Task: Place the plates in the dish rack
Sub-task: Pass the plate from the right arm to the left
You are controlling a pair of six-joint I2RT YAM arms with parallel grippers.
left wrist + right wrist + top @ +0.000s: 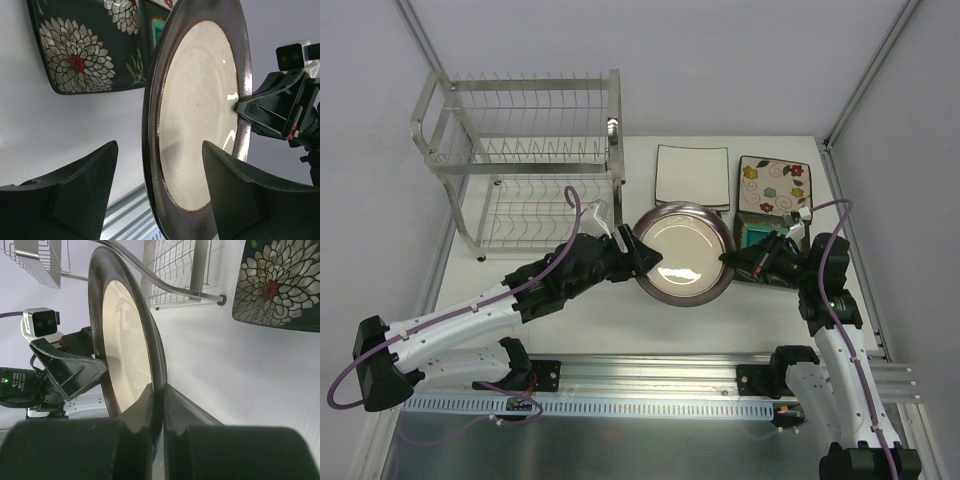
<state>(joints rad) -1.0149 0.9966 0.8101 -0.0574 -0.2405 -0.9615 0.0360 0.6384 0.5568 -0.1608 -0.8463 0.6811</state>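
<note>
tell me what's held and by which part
The round plate, pinched by the right gripper at its dark rim. The left gripper straddles the opposite rim, jaws open, not yet gripping.

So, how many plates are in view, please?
5: round plate held centrally; white square and floral square behind it; teal square at right; black chrysanthemum square beneath it, seen only from the wrists.

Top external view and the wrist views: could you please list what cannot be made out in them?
- Top external: the black chrysanthemum plate is hidden by the round plate; only the wrist views show it.
- Top external: the teal-centred plate is mostly covered by the right gripper.
- Left wrist: whether the left gripper touches the rim is unclear; the frame's bottom edge cuts off the plate.
</note>
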